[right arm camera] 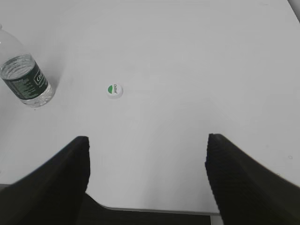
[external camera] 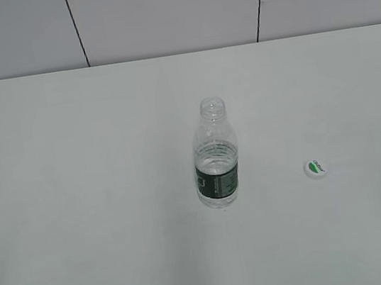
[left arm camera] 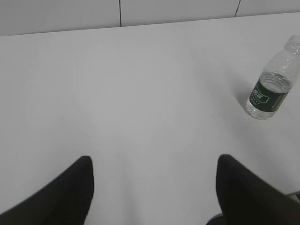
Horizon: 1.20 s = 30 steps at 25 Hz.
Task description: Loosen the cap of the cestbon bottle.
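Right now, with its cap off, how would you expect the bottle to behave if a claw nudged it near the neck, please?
The cestbon bottle looks mostly empty, so probably light and easily pushed. Tall on a narrow base, it may tip rather than slide. Its neck is open, the cap lying apart, so leftover water could spill.

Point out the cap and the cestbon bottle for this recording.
cap (external camera: 315, 167): exterior view, on its green-and-white top face.
cestbon bottle (external camera: 218, 179): exterior view, on its dark green label band.
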Each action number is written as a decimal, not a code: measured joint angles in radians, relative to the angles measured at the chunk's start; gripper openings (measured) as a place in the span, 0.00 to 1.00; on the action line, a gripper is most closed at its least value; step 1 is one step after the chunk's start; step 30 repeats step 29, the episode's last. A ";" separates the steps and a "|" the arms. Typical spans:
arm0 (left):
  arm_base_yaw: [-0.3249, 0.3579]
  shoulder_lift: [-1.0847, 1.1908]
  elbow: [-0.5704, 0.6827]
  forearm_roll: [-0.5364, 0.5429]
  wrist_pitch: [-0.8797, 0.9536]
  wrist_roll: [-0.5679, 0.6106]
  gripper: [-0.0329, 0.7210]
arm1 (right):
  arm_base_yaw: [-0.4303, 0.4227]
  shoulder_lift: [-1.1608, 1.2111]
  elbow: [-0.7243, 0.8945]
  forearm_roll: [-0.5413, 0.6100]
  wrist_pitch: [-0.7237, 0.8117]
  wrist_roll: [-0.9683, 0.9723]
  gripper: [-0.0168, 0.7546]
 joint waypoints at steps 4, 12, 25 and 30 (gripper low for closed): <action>0.003 0.000 0.000 0.000 0.000 0.000 0.69 | -0.023 0.000 0.000 0.000 0.000 0.000 0.79; 0.135 0.000 0.000 0.000 0.001 0.000 0.66 | -0.197 0.000 0.000 0.000 0.000 0.002 0.79; 0.210 0.000 0.001 0.000 0.001 0.000 0.66 | -0.202 0.000 0.000 0.011 0.000 0.002 0.79; 0.210 0.000 0.001 0.000 0.001 0.000 0.66 | -0.202 0.000 0.000 0.012 0.000 0.002 0.79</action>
